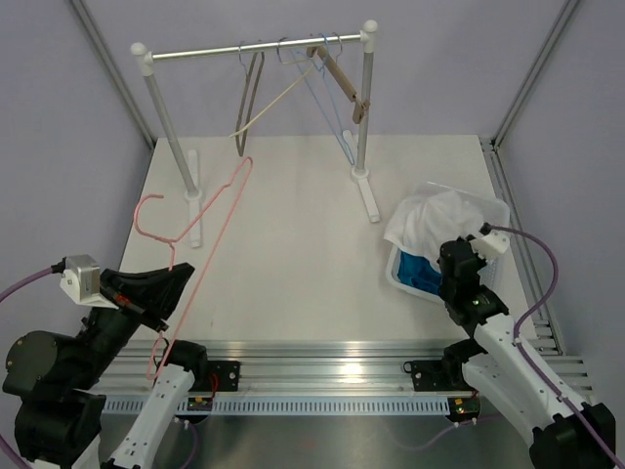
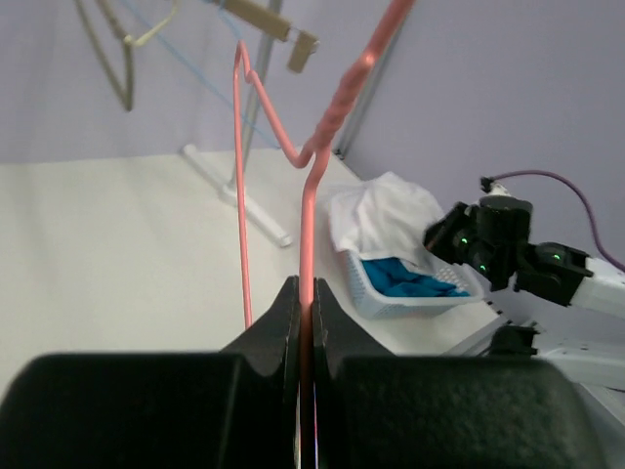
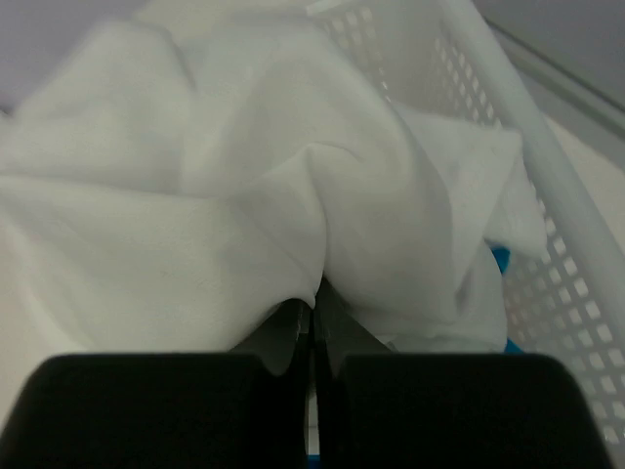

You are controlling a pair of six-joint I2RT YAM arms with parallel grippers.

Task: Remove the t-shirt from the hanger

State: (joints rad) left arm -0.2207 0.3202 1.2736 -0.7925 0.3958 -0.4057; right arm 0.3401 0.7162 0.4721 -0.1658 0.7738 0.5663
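Note:
My left gripper (image 1: 176, 280) is shut on a bare pink wire hanger (image 1: 200, 234), holding it above the table's left side; in the left wrist view the hanger (image 2: 307, 210) runs up from between the jaws. The white t-shirt (image 1: 433, 221) lies bunched in a white basket (image 1: 496, 210) at the right, over blue cloth (image 1: 418, 270). My right gripper (image 1: 457, 262) is at the basket, shut on a fold of the t-shirt (image 3: 244, 186).
A clothes rack (image 1: 256, 49) stands at the back with several empty hangers (image 1: 252, 98) and a wooden hanger (image 1: 342, 80). Its white feet (image 1: 367, 195) rest on the table. A metal rail (image 1: 312, 357) runs along the near edge.

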